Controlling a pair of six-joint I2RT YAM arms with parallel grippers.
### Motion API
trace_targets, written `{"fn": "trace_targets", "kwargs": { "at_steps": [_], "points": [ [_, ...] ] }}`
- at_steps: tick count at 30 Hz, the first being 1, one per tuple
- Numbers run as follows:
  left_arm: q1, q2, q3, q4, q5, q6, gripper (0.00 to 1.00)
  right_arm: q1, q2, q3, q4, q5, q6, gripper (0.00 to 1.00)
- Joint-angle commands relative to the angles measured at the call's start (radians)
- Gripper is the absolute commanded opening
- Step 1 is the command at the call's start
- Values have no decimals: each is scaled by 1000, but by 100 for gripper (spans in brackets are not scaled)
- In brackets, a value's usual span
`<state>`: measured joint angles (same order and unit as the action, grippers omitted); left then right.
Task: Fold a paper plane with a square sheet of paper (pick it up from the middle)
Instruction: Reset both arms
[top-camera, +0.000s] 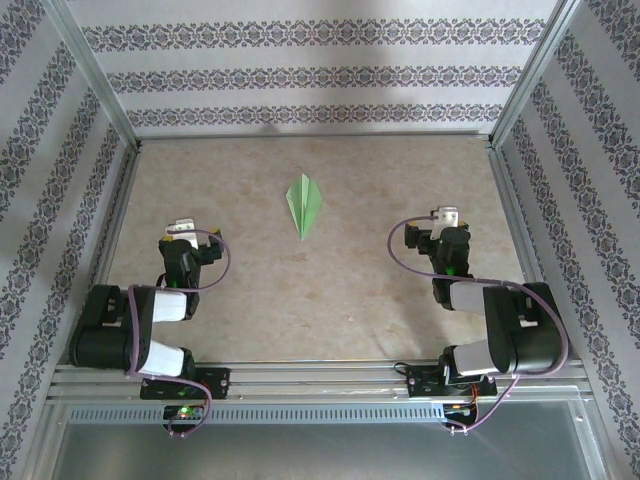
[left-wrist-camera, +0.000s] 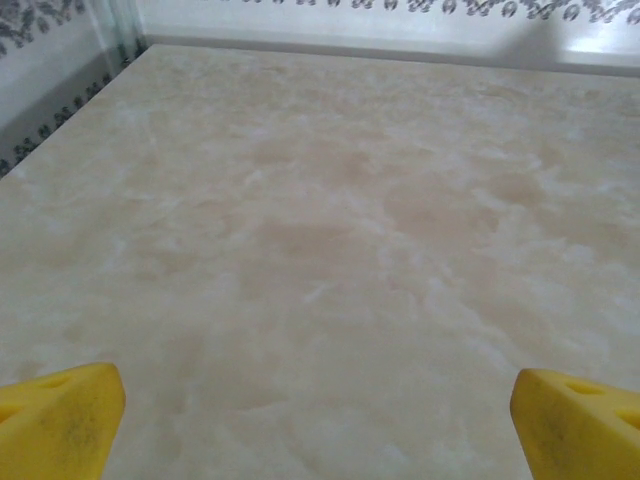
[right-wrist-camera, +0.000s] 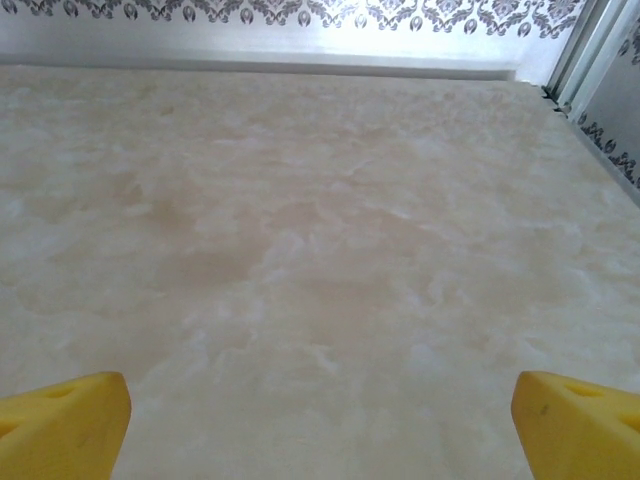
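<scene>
The paper plane (top-camera: 304, 204), a slim light green dart with a centre crease, lies on the beige marbled table (top-camera: 300, 290) in the far middle, its point toward the near side. My left gripper (top-camera: 181, 230) is above the table at the left, well apart from the plane, and my right gripper (top-camera: 446, 215) at the right, equally apart. In the left wrist view the yellow fingertips (left-wrist-camera: 60, 420) stand wide apart over bare table; the left gripper (left-wrist-camera: 320, 425) is open. The right gripper (right-wrist-camera: 320, 425) is open too, nothing between its yellow fingertips (right-wrist-camera: 580, 420).
Patterned walls with metal frame posts (top-camera: 110, 90) enclose the table on the left, back and right. A metal rail (top-camera: 320, 375) runs along the near edge where both arm bases are bolted.
</scene>
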<state>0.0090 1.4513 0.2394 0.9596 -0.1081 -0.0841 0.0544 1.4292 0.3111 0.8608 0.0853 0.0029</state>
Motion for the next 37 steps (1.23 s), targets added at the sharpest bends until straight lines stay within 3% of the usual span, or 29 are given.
{"fn": "trace_targets", "kwargs": {
  "at_steps": [1, 9, 37],
  "points": [
    [14, 56, 19, 158, 40, 23, 99, -4, 36, -13, 145, -50, -20, 98],
    [4, 124, 122, 20, 21, 30, 100, -7, 88, 26, 98, -7, -1, 98],
    [-20, 143, 127, 34, -27, 47, 99, -37, 94, 66, 75, -29, 35, 98]
  ]
}}
